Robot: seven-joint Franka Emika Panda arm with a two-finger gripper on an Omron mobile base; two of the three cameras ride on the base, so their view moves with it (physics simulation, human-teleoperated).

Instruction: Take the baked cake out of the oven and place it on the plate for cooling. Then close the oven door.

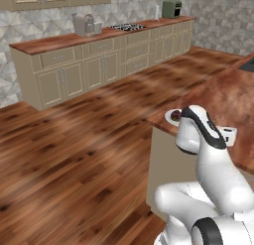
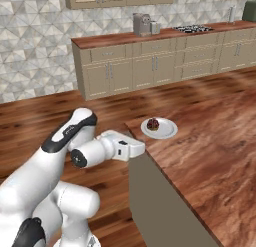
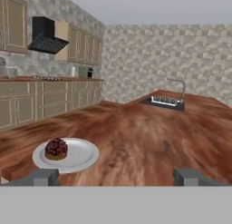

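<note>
The baked cake [image 3: 56,148], small and dark reddish-brown, sits on the white round plate [image 3: 79,159] near the corner of the wooden island counter. It is also on the plate [image 2: 167,130] as the cake [image 2: 153,123] in the right base view. In the left base view my arm partly hides the plate [image 1: 170,115]. My gripper [image 3: 118,177] stands open with nothing between its fingers, low at the counter's edge, a short way back from the plate. Its white hand [image 2: 125,148] reaches level toward the counter corner. The oven and the oven door are out of view.
The island counter [image 3: 149,137] stretches ahead to a sink with a faucet [image 3: 165,100]. Across the wood floor runs a cabinet row with a cooktop [image 1: 127,27], a coffee machine [image 2: 142,24] and a toaster [image 1: 171,9]. A black range hood [image 3: 45,37] hangs on the wall.
</note>
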